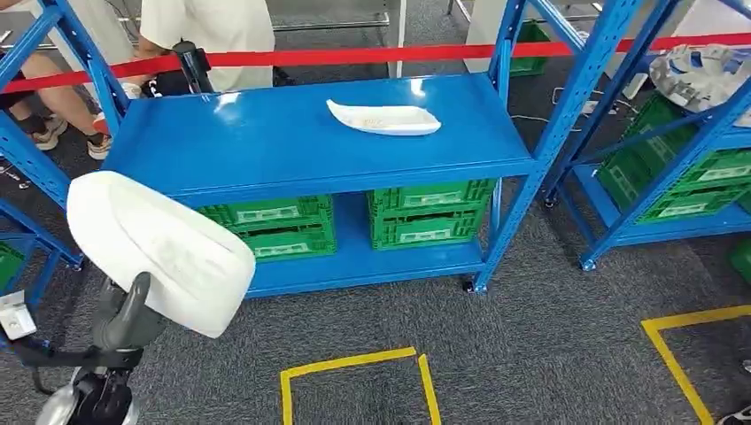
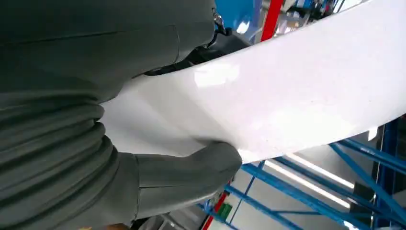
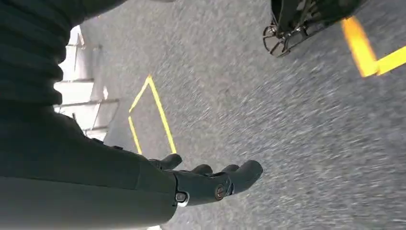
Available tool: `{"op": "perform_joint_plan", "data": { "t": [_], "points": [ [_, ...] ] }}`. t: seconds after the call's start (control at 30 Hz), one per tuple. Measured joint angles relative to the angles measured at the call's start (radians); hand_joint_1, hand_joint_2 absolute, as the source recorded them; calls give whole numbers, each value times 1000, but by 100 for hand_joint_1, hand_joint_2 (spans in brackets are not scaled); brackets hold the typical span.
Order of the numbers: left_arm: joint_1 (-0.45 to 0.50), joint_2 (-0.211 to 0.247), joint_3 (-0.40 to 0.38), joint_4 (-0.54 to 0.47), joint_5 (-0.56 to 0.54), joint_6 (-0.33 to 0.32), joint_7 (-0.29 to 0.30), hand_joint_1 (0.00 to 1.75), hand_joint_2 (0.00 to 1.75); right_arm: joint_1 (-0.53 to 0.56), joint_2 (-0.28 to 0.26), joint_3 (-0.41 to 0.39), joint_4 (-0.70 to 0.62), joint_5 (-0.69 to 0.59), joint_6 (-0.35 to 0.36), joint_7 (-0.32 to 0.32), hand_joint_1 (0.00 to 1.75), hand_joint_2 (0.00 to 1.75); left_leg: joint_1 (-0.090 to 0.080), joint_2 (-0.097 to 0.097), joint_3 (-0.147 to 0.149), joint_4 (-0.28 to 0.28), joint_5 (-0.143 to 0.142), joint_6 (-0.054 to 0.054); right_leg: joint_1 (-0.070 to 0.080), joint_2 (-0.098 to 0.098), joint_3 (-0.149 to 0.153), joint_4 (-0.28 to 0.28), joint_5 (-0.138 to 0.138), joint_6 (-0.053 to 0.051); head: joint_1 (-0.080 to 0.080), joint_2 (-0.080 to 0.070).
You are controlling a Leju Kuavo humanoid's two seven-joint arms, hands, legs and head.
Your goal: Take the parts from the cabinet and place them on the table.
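Carrying a broad white part in the left robot hand, the robot faces the blue desk, where another white part already lies at about one o'clock on the top; the carried panel sits at roughly eight o'clock in the head view, short of the desk's front edge and above the grey carpet. The main risk, as I judge it, is a slip: the panel is wide and smooth, the hold seems to be near one edge, so its weight could lever it out of the fingers or swing it into the blue upright at nine o'clock; a tilted release could also send it sliding over the glossy top toward the red barrier tape and the person standing at eleven o'clock. Green crates on the lower shelf are well clear. In the left wrist view the thick grey thumb presses against the panel's face with the panel clamped against the palm; the far fingers are hidden, so the grip depth is probably shallow but I cannot be sure. The right robot hand hangs over the carpet, fingers loosely extended and apart, holding nothing, touching nothing.
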State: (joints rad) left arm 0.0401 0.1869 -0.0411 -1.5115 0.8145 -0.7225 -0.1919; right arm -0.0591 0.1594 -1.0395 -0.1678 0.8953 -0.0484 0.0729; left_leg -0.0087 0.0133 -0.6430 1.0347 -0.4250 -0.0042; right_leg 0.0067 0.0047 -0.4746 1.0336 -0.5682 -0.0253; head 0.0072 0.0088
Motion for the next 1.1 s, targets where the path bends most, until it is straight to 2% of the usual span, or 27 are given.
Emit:
{"op": "perform_joint_plan", "data": {
  "t": [0.03, 0.1, 0.13, 0.17, 0.2, 0.23, 0.27, 0.3, 0.33, 0.37, 0.4, 0.43, 0.47, 0.5, 0.53, 0.57, 0.63, 0.8, 0.87, 0.9, 0.93, 0.97, 1.0, 1.03, 1.07, 1.1],
  "points": [
    [17, 0, 16, -11, 2, -5, 1, 175, 175, 0, 0, 2, 0, 3, 4, -6, 0, 175, 2, 1, 1, -1, 8, -5, -1, -2, 13, -24, -8, 7, -2, 0],
    [44, -2, 35, -28, 2, -13, 2, 175, 175, 0, 0, 5, 0, 5, 7, -10, 0, 175, 9, 1, 2, -10, 28, -17, 4, -2, -2, -25, 3, 1, -1, 0],
    [58, -2, 42, -34, 2, -16, 2, 175, 175, -1, 0, 6, 0, 5, 7, -11, 0, 175, 6, -2, 1, -14, 39, -25, 3, -5, -6, -35, 17, -6, -1, 0],
    [70, -1, 49, -39, 0, -18, 1, 175, 175, -1, 3, 6, 0, 5, 8, -22, 0, 175, 11, -8, -6, -4, 19, -30, -4, -14, -14, -40, 34, -13, 0, 0],
    [78, -1, 56, -43, -7, -19, 1, 175, 175, -2, 3, 6, 0, 5, 8, -31, 0, 175, 11, -10, -21, 25, -37, -37, -5, -13, -27, -42, 45, -21, -4, 0],
    [81, -1, 62, -46, -14, -21, 1, 175, 175, -2, 3, 7, 0, 5, 7, -35, 0, 175, 14, -10, -35, 84, -106, -43, -5, -15, -43, -41, 57, -23, -9, 0],
    [82, -4, 64, -45, -19, -21, 2, 175, 175, -3, 3, 8, 0, 7, 7, -37, 0, 175, 17, -10, -48, 158, -163, -49, -5, -17, -59, -39, 70, -23, -13, 0],
    [84, -7, 65, -45, -20, -21, 3, 175, 175, -3, 3, 9, 0, 8, 7, -39, 0, 175, 18, -10, -56, 222, -194, -55, -5, -19, -75, -37, 82, -22, -13, 0],
    [87, -10, 66, -45, -31, -19, 2, 175, 175, -3, 3, 10, 0, 8, 10, -46, 0, 175, 20, -10, -54, 270, -192, -58, -5, -20, -95, -33, 95, -20, -13, 0],
    [92, -14, 70, -46, -48, -19, -3, 175, 175, -3, 3, 11, 0, 6, 17, -55, 0, 175, 22, -10, -39, 280, -162, -61, -6, -21, -116, -28, 106, -18, -13, 0],
    [99, -18, 77, -53, -60, -19, -12, 175, 175, -4, 3, 11, 0, 2, 24, -65, 0, 175, 25, -10, -6, 255, -119, -62, -8, -21, -133, -21, 117, -15, -14, 0],
    [103, -21, 84, -62, -67, -19, -19, 175, 175, -4, 3, 11, 0, -2, 27, -69, 0, 175, 27, -10, 50, 192, -84, -63, -9, -21, -154, -13, 129, -10, -14, 0],
    [103, -24, 87, -69, -71, -19, -21, 175, 175, -5, 3, 11, 0, -3, 29, -71, 0, 175, 29, -10, 115, 111, -81, -64, -11, -21, -169, -5, 137, -4, -14, 0],
    [102, -27, 88, -76, -71, -19, -23, 175, 175, -4, 3, 11, 0, -4, 29, -73, 0, 175, 28, -12, 176, 11, -139, -65, -7, -20, -179, 2, 144, 4, -16, 0],
    [105, -29, 90, -83, -71, -21, -24, 175, 175, -4, 3, 11, 0, -5, 29, -74, 0, 175, 19, -16, 206, -37, -157, -50, -7, -21, -181, 6, 151, 10, -17, 0],
    [108, -34, 91, -86, -72, -22, -24, 175, 175, -5, 3, 11, 0, -7, 26, -70, 0, 175, 19, -13, 192, -33, -153, -39, -6, -22, -180, 2, 161, 15, -13, 0],
    [109, -44, 97, -88, -73, -25, -17, 175, 175, -5, 3, 11, 0, -11, 14, -38, 0, 175, 13, -13, 182, -27, -142, -18, -9, -21, -182, -7, 180, 27, -14, 0],
    [109, -45, 97, -88, -73, -25, -16, 175, 175, -5, 3, 11, 0, -11, 13, -34, 0, 175, 13, -13, 182, -27, -141, -17, -9, -21, -182, -7, 180, 28, -14, 0],
    [109, -48, 99, -88, -73, -24, -9, 175, 175, -1, 3, 10, 0, -13, 10, -23, 0, 175, 15, -11, 174, -31, -131, -8, -9, -21, -184, -8, 188, 33, -15, 0],
    [105, -55, 99, -87, -74, -24, -4, 175, 175, 0, 3, 9, 0, -16, 5, -5, 0, 175, 19, -6, 159, -31, -117, 3, -15, -16, -195, 6, 161, 39, -15, 0],
    [104, -60, 99, -87, -76, -23, -1, 175, 175, 1, 3, 8, 0, -17, 5, -3, 0, 175, 19, -7, 147, -31, -108, 10, -14, -15, -204, 28, 118, 42, -13, 0],
    [105, -66, 99, -87, -81, -24, -2, 175, 175, 3, 3, 6, 0, -21, 5, -3, 0, 175, 19, -7, 130, -31, -94, 15, -14, -12, -220, 84, 43, 45, -8, 0],
    [108, -75, 102, -87, -86, -29, -10, 175, 175, 5, 3, 3, 0, -26, 6, -9, 0, 175, 17, -6, 100, -29, -70, 16, -14, -10, -247, 215, -53, 49, -2, 0],
    [111, -83, 106, -85, -88, -30, -12, 175, 175, 4, 3, -3, 0, -30, 5, -9, 0, 175, 13, -5, 39, -17, -27, 13, -13, -10, -207, 292, 2, 44, 0, 0],
    [112, -85, 106, -85, -88, -30, -13, 175, 175, 5, 3, -4, 0, -31, 5, -9, 0, 175, 13, -5, 22, -11, -17, 10, -12, -9, -156, 239, 38, 39, 0, 0],
    [112, -86, 106, -85, -88, -31, -13, 175, 175, 4, 3, -4, 0, -31, 5, -9, 0, 175, 13, -6, 7, -6, -8, 7, -9, -9, -85, 151, 51, 32, 1, 0]
  ]
}}
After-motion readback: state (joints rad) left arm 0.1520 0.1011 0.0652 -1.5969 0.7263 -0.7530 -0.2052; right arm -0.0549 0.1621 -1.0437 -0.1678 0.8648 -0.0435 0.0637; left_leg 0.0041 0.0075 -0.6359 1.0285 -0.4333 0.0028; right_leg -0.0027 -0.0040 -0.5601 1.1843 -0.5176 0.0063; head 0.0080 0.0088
